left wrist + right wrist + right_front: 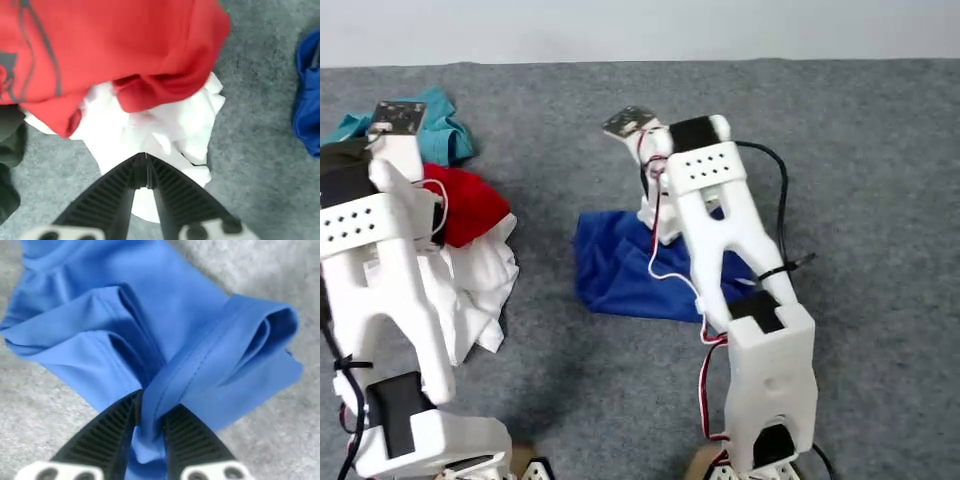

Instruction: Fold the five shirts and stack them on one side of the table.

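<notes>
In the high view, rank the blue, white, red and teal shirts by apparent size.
1. blue shirt
2. white shirt
3. red shirt and teal shirt: these look alike, both partly hidden.

White printed shells on left arm [380,270] and right arm [730,230]; black servos [755,310] at joints. Rows of small holes [705,165] on upper links. Right arm carries black cable [782,200], red and white wires [705,385]. Black ribbed fingers [115,190] on left gripper [146,159] and right gripper [150,402]; white bases with screw holes.
</notes>
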Controlling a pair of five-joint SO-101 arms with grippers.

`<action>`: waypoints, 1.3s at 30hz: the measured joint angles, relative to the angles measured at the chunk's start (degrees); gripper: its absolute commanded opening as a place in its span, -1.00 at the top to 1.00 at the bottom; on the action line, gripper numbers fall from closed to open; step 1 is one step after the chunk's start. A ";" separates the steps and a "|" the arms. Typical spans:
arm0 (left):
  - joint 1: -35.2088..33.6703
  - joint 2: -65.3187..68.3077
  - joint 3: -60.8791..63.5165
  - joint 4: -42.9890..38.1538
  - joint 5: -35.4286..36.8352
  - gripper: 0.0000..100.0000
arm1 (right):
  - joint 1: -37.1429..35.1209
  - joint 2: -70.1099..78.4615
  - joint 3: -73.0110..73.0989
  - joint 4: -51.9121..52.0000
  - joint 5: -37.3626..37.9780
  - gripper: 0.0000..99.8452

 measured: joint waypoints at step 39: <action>-0.09 0.00 0.09 -1.76 0.00 0.99 | -10.90 -2.37 0.00 -5.89 -1.41 0.97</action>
